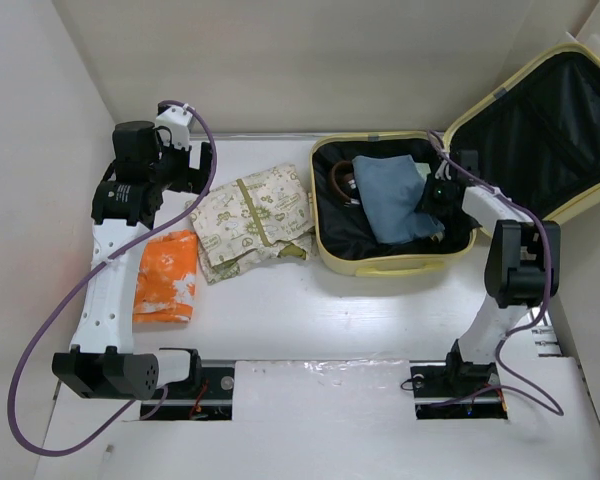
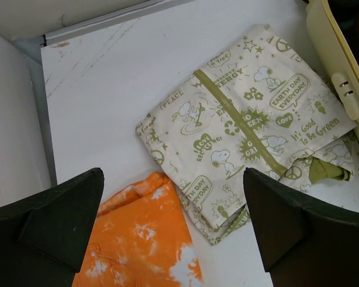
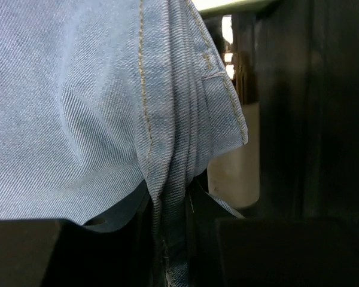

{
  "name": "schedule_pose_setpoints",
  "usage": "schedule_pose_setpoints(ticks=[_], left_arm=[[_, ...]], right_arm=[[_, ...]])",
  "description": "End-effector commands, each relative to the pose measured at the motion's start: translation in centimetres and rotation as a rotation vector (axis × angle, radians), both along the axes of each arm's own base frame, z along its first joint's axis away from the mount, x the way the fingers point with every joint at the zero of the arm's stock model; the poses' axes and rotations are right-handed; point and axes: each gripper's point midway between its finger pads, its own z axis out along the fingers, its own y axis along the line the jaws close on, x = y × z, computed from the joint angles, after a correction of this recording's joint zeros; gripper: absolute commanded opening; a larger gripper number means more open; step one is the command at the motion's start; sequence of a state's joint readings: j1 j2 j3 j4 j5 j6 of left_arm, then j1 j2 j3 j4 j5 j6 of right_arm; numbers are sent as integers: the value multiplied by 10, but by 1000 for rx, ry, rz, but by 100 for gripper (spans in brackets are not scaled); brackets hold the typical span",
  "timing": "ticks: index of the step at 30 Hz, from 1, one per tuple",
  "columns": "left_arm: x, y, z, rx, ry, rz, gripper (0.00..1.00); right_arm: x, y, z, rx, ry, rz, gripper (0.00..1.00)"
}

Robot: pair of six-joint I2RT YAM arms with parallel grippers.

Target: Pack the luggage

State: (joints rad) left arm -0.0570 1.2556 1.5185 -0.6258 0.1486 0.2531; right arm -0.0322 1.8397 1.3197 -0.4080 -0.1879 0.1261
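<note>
Your right fingers (image 3: 24,251) clench the jeans (image 3: 78,107) inside the luggage (image 1: 390,265); your left fingers (image 2: 54,221) stand released above the counter (image 2: 107,89).

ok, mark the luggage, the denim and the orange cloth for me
luggage (image 1: 390,267): top view, pale yellow front rim.
denim (image 1: 388,198): top view, middle of the folded blue fabric.
orange cloth (image 1: 167,275): top view, centre of the tie-dye.

There's a flat cream cloth printed with green cartoon figures and slogans (image 1: 250,215) on the white tabletop (image 1: 310,320), an olive band running down its middle. A crumpled orange-and-white tie-dye cloth (image 1: 167,275) touches its near-left corner. Off right, a folded pale blue denim garment (image 1: 392,195), seams bunched.
</note>
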Motion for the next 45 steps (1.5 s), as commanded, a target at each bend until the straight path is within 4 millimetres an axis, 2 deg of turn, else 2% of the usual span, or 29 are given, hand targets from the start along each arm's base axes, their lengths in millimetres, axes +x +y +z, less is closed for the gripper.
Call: schedule_pose_setpoints(ticks=[1, 5, 8, 9, 10, 12, 13, 14, 15, 17, 18, 19, 20, 21, 23, 24, 25, 26, 28, 29, 30, 31, 33, 38, 40, 41, 42, 43, 45], left_arm=[[-4, 3, 14, 3, -48, 7, 100], [-4, 3, 18, 3, -57, 7, 100], [-3, 4, 13, 8, -39, 15, 100], [-3, 4, 13, 8, -39, 15, 100], [-3, 4, 13, 8, -39, 15, 100], [-3, 6, 8, 13, -28, 23, 100], [-3, 6, 4, 14, -18, 23, 100], [-1, 8, 1, 19, -9, 31, 100], [-1, 8, -5, 20, 5, 31, 100], [5, 7, -20, 23, 48, 30, 100], [6, 7, -31, 24, 74, 30, 100], [7, 7, -39, 26, 97, 30, 100], [11, 7, -58, 29, 138, 29, 100], [15, 6, -65, 22, 153, 34, 100], [18, 4, -83, 10, 192, 29, 100], [18, 1, -102, 5, 242, 17, 99], [23, -1, -107, -8, 243, 14, 99], [24, -3, -115, -15, 257, 4, 99], [28, -1, -137, -32, 304, 28, 97], [28, 2, -147, -39, 328, 32, 97], [31, 2, -150, -71, 335, 36, 96], [33, 6, -162, -94, 370, 47, 96], [37, 25, -168, -136, 389, 99, 93], [26, 81, -170, -82, 400, 233, 92], [7, 114, -169, -17, 411, 309, 92], [-4, 123, -175, 5, 427, 324, 100], [-20, 137, -171, 26, 430, 357, 100], [-33, 150, -173, 86, 450, 372, 100], [-61, 166, -184, 138, 500, 420, 100]], right_arm=[[20, -12, 49, 50, -217, -104, 0], [24, -25, 42, 34, -194, -127, 0], [24, -24, 37, 20, -149, -91, 53], [21, -28, 34, 4, -133, -106, 62], [17, -32, 39, -16, -123, -123, 69], [13, -38, 61, -75, -157, -136, 73], [6, -51, 67, -133, -144, -187, 75], [3, -45, 77, -161, -154, -184, 76], [3, -44, 101, -194, -200, -186, 78], [0, -43, 122, -271, -232, -204, 78], [1, -25, 134, -301, -260, -156, 78], [0, -18, 139, -320, -273, -140, 78], [5, -9, 148, -325, -309, -123, 72], [7, 6, 145, -320, -316, -91, 66], [15, 20, 123, -273, -276, -45, 39], [19, 24, 114, -253, -257, -43, 15], [23, 21, 88, -239, -199, -58, 5], [24, 22, 76, -235, -172, -64, 0], [27, 10, 54, -224, -119, -96, 0], [25, 13, 35, -213, -69, -99, 0], [22, 6, 24, -218, -42, -110, 0], [23, 6, 19, -218, -40, -110, 0], [23, 10, 4, -200, -21, -92, 0], [24, 11, 1, -208, 7, -68, 0], [24, 16, 16, -204, -18, -62, 3], [21, 15, 21, -204, -18, -62, 10], [19, 20, 27, -210, -27, -54, 28], [16, 28, 45, -205, -61, -40, 39], [4, 40, 63, -242, -80, -25, 66]])
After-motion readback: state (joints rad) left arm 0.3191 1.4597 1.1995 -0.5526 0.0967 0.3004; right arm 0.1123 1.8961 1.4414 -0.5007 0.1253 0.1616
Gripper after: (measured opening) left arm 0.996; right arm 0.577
